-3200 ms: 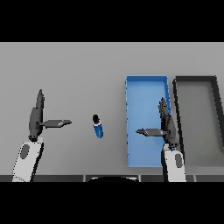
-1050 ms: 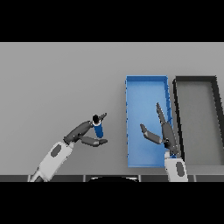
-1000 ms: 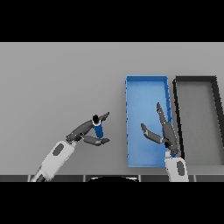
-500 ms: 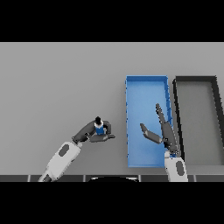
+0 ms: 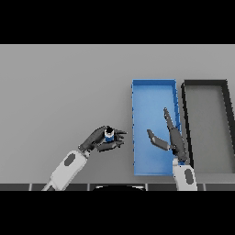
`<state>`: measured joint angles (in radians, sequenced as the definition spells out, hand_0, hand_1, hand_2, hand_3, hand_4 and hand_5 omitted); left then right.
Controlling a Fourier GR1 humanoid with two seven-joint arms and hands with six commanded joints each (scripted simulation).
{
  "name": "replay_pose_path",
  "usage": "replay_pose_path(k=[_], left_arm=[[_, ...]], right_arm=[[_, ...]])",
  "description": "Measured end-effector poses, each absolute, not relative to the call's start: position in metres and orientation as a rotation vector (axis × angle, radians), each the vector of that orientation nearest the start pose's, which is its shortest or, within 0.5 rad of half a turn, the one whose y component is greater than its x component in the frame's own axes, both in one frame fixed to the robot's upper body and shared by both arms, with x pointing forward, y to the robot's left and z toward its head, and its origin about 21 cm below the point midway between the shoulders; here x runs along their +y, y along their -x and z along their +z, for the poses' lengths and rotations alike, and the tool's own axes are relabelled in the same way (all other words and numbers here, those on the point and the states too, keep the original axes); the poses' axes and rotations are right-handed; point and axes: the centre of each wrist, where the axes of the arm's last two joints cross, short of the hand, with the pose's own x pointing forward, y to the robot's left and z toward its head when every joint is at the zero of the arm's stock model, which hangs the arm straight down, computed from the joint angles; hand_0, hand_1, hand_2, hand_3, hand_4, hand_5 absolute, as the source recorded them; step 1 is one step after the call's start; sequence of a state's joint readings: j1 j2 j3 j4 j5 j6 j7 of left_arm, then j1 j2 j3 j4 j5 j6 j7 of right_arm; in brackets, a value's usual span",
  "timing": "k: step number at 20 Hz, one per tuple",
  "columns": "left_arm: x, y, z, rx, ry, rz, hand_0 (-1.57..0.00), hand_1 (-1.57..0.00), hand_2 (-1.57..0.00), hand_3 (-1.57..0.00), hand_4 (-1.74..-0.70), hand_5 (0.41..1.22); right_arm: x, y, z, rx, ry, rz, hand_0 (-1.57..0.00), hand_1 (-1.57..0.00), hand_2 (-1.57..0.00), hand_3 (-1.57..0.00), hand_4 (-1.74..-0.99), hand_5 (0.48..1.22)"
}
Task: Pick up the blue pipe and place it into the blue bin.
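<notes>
Blue and short, the pipe (image 5: 109, 135) sits lower centre, a small cylinder clasped by the left hand (image 5: 98, 139), whose fingers curl round it. Grasping looks done; next comes lifting it rightward over the blue bin (image 5: 153, 85), a smooth rectangular tray. Right hand (image 5: 172, 136) hovers there, fingers spread.

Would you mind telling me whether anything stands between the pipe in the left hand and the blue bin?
Nothing lies on the table between the pipe, held in the left hand, and the blue bin. The right hand, open, hovers over the bin's right half, so it may crowd the drop.
</notes>
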<state>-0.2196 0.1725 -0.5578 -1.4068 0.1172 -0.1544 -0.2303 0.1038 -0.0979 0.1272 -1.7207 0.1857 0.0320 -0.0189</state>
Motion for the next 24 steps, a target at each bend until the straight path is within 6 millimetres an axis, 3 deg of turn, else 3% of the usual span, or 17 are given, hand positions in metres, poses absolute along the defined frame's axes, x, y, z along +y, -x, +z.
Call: replay_pose_path(k=[4,7,11,17,19,21,24], left_arm=[[0.119,-0.264,0.025,-1.702,0.609,-0.685,-1.55,-1.55,-1.55,-1.48,-1.73,1.213],[0.112,-0.263,0.039,-1.688,0.612,-0.713,-1.56,-1.56,-1.56,-1.49,-1.74,1.217],[0.109,-0.258,0.044,-1.671,0.594,-0.752,-1.57,-1.57,-1.57,-1.50,-1.74,1.219],[0.109,-0.259,0.045,-1.668,0.583,-0.762,-1.57,-1.57,-1.57,-1.50,-1.74,1.220],[0.108,-0.258,0.041,-1.651,0.579,-0.775,-1.57,-1.57,-1.57,-1.50,-1.74,1.220],[0.107,-0.258,0.043,-1.654,0.585,-0.771,-1.57,-1.57,-1.57,-1.50,-1.74,1.220],[0.108,-0.259,0.042,-1.641,0.577,-0.782,-1.57,-1.57,-1.57,-1.49,-1.74,1.221]], right_arm=[[-0.232,-0.222,0.013,-1.632,0.138,0.323,0.00,0.00,0.00,0.00,-1.157,0.600],[-0.237,-0.218,0.013,-1.649,0.134,0.321,0.00,0.00,0.00,0.00,-1.141,0.603],[-0.228,-0.218,0.008,-1.661,0.131,0.328,0.00,0.00,0.00,0.00,-1.127,0.605],[-0.230,-0.208,0.010,-1.676,0.148,0.286,0.00,0.00,0.00,0.00,-1.186,0.615],[-0.238,-0.208,0.020,-1.741,0.064,0.268,0.00,0.00,0.00,0.00,-1.195,0.608],[-0.241,-0.215,0.038,-1.772,-0.131,0.282,0.00,0.00,0.00,0.00,-1.231,0.572],[-0.245,-0.220,0.080,-1.803,-0.310,0.433,0.00,0.00,0.00,0.00,-1.303,0.515]])
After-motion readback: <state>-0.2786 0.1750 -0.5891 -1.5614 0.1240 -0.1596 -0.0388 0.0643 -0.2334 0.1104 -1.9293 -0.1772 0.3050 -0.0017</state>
